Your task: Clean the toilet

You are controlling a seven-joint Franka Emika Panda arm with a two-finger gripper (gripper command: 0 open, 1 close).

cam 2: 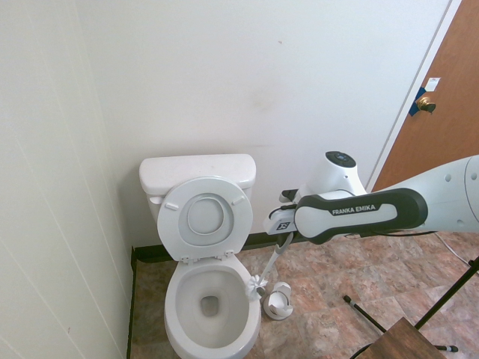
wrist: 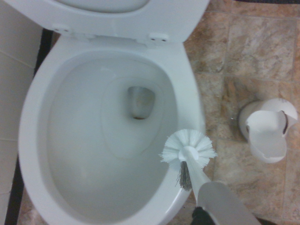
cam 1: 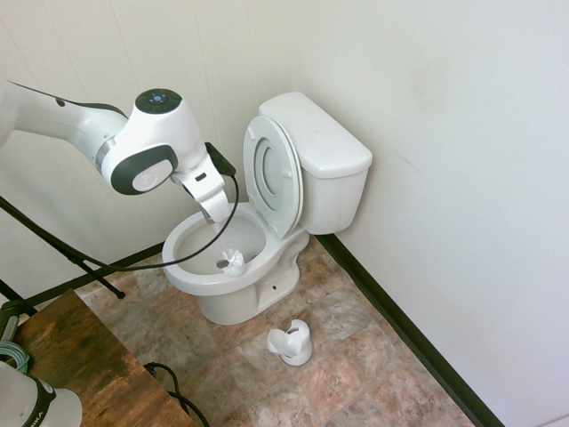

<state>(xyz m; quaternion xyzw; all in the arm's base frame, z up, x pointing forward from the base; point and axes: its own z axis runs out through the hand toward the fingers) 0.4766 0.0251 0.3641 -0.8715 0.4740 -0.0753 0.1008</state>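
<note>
The toilet [cam 1: 191,276] [cam 2: 176,318] [wrist: 33,117] stands in the corner, white, with seat and lid raised against the tank [cam 1: 324,147]. My gripper [cam 1: 218,213] [cam 2: 287,236] hangs above the near side of the bowl, shut on the handle of a white toilet brush [cam 1: 233,261] [cam 2: 257,284] [wrist: 188,150]. The handle slants down from the gripper. The bristle head is above the bowl's rim, on the side nearest the brush holder. A little water lies around the drain hole [wrist: 140,101].
The small white brush holder [cam 1: 292,342] [cam 2: 278,301] [wrist: 267,131] lies on the brown tiled floor beside the toilet's base. Walls close in behind and beside the toilet. A wooden tabletop [cam 1: 80,356] is at the near corner and a brown door [cam 2: 441,112] stands further off.
</note>
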